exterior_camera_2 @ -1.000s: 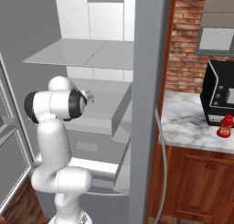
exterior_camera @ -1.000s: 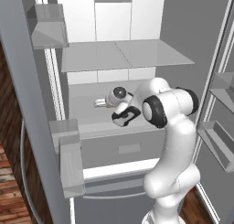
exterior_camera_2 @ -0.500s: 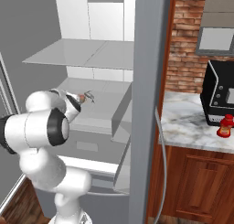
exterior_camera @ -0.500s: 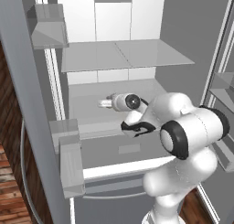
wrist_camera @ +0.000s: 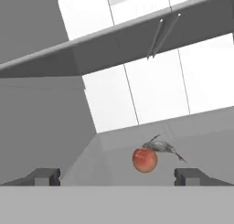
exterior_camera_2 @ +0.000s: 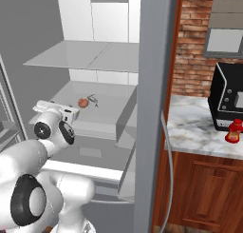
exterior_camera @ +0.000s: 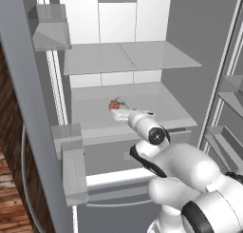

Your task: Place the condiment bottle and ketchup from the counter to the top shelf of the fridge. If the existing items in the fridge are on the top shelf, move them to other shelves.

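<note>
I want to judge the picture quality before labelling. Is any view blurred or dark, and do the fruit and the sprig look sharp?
Hand view: evenly lit, no glare; the fruit is soft-edged, the sprig slightly smeared. Left base view: bright white back wall, the fruit too small for detail. Right base view: the fridge side wall is a flat grey band; the ketchup is small but clearly red.

one red-orange fruit (wrist_camera: 145, 159), one dark sprig (wrist_camera: 165, 148), one ketchup bottle (exterior_camera_2: 232, 131) — two fridge shelves (exterior_camera: 128, 57)

No text, labels or numbers readable — anywhere here
</note>
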